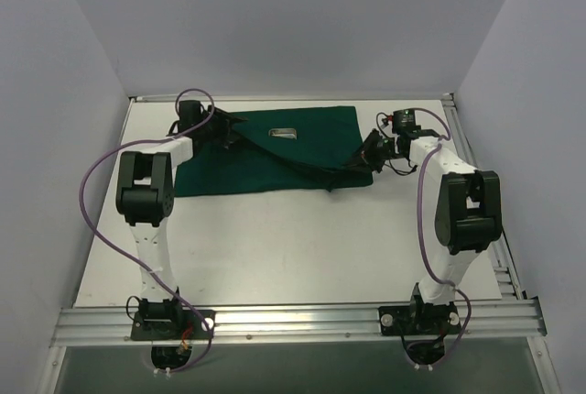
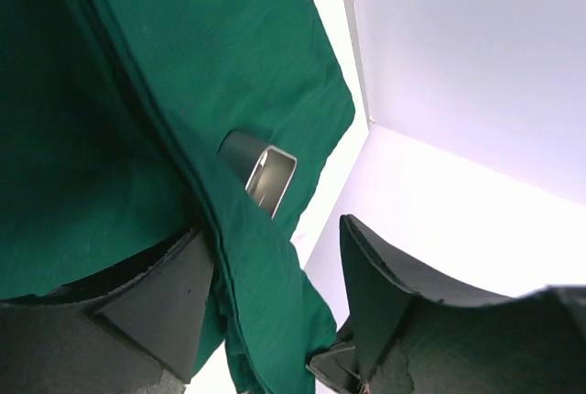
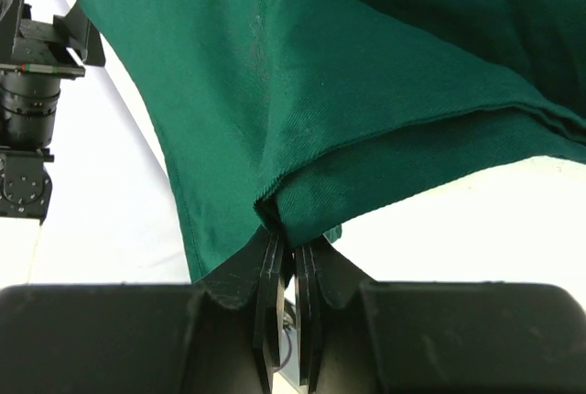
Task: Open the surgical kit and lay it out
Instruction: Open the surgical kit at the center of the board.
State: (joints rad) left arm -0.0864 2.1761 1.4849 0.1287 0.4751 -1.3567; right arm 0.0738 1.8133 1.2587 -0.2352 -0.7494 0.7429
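Observation:
The dark green cloth (image 1: 275,165) lies spread out at the back of the table, with one fold pulled taut in a diagonal ridge between the two grippers. A small silver tray (image 1: 282,133) sits on it; it also shows in the left wrist view (image 2: 261,169), partly under a fold. My left gripper (image 1: 222,133) is at the cloth's left part, its jaws wide apart (image 2: 275,229), with a fold of cloth (image 2: 265,302) running between them against the left finger (image 2: 165,302). My right gripper (image 1: 368,152) is shut (image 3: 286,238) on the cloth's edge (image 3: 302,183) and holds it off the table. No forceps or tweezers are visible.
White walls close in the table at the back and both sides. An aluminium rail (image 1: 293,319) runs along the near edge and another (image 1: 476,174) along the right edge. The left arm's wrist (image 3: 27,92) shows in the right wrist view at upper left.

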